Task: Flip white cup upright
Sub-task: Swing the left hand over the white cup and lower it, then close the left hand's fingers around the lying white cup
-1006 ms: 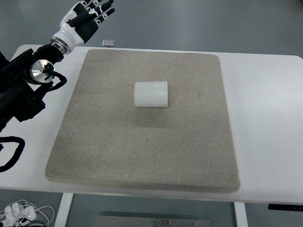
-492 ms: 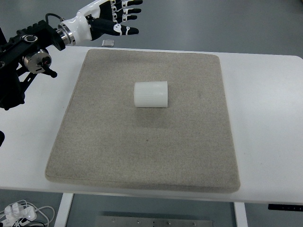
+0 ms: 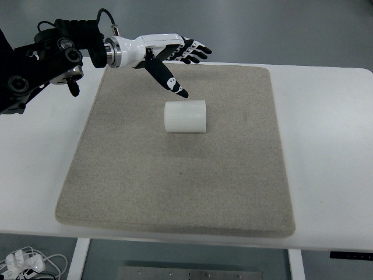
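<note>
- My single overhead view cuts the left arm (image 3: pixel 52 55) at the picture's left edge; I see only its black forearm housing, cabling and the white wrist section.
- I have no right arm anywhere in the picture.
- I cannot tell which end of the white cup (image 3: pixel 186 116) is the mouth; both ends are seen side-on and neither opening faces the camera.
- The far table edge and the near table legs run out of the picture; a bundle of white cables (image 3: pixel 26 261) lies on the floor at lower left, partly cropped.
- The white cup lies on its side on the grey mat (image 3: pixel 175 186), a little above the mat's centre, its axis running left to right. It is plain white, with faint vertical ribbing on the wall and a soft shadow below it.
- The left hand (image 3: pixel 169 55) hovers over the mat's far edge, up and to the left of the cup. Its fingers (image 3: pixel 195 51) are spread and extended toward the right, holding nothing.
- The thumb (image 3: pixel 166 79) points down and right; its dark tip sits just above the middle of the cup's upper edge. I cannot tell whether it touches.
- The mat rests on a white table (image 3: pixel 326 146).
</note>
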You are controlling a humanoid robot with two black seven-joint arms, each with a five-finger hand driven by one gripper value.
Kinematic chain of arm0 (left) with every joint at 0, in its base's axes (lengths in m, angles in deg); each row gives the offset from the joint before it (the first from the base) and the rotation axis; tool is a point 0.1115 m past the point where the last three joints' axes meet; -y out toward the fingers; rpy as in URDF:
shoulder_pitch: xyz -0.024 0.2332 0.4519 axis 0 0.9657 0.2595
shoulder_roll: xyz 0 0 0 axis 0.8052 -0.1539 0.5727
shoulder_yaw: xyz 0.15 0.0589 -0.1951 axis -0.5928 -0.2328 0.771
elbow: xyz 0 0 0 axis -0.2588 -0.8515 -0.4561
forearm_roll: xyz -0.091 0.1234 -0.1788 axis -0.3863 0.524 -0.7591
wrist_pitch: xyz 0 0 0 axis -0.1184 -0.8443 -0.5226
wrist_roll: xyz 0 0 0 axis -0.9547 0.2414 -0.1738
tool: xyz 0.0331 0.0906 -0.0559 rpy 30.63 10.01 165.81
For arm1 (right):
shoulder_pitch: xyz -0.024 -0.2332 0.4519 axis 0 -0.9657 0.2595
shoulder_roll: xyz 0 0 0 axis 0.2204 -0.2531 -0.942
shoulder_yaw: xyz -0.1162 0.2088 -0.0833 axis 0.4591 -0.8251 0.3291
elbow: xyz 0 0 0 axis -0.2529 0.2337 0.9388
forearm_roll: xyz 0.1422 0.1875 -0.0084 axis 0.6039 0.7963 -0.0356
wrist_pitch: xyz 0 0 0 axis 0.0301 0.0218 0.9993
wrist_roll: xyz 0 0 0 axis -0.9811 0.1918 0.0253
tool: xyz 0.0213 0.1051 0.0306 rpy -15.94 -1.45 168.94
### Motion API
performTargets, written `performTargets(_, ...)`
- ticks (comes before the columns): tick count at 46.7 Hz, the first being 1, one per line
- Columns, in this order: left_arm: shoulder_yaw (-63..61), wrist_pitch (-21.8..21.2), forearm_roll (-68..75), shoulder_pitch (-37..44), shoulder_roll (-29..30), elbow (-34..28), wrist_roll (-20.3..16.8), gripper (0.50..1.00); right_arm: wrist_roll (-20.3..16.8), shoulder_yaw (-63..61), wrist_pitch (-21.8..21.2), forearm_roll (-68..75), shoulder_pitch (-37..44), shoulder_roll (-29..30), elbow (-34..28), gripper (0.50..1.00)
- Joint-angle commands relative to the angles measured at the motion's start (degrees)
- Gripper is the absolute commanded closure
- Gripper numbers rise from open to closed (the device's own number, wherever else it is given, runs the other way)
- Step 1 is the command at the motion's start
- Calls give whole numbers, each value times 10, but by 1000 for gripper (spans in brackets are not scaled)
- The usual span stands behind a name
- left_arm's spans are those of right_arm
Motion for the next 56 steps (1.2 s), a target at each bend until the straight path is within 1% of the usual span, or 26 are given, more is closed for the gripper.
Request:
performTargets(1,-1,0,51,1,-2,9,19,506,0,0,0,0,0,0,0,548)
performTargets(5,-1,0,87,2,-4,12,39,506,0,0,0,0,0,0,0,548)
performTargets(15,-17,2,120,0,-20,12,60,506,0,0,0,0,0,0,0,548)
performTargets(32,-30,-2,192,9,-73,-9,68,506,0,0,0,0,0,0,0,548)
performTargets(36,-30,-2,194,9,-83,-18,81,506,0,0,0,0,0,0,0,548)
performTargets(40,-30,-2,197,8,-88,-21,86,508,0,0,0,0,0,0,0,548)
performTargets(45,-30,-3,207,7,-89,-26,86,510,0,0,0,0,0,0,0,548)
performTargets(51,-30,-2,219,8,-109,-44,86,510,0,0,0,0,0,0,0,548)
performTargets(56,-30,-2,220,8,-111,-56,86,510,0,0,0,0,0,0,0,548)
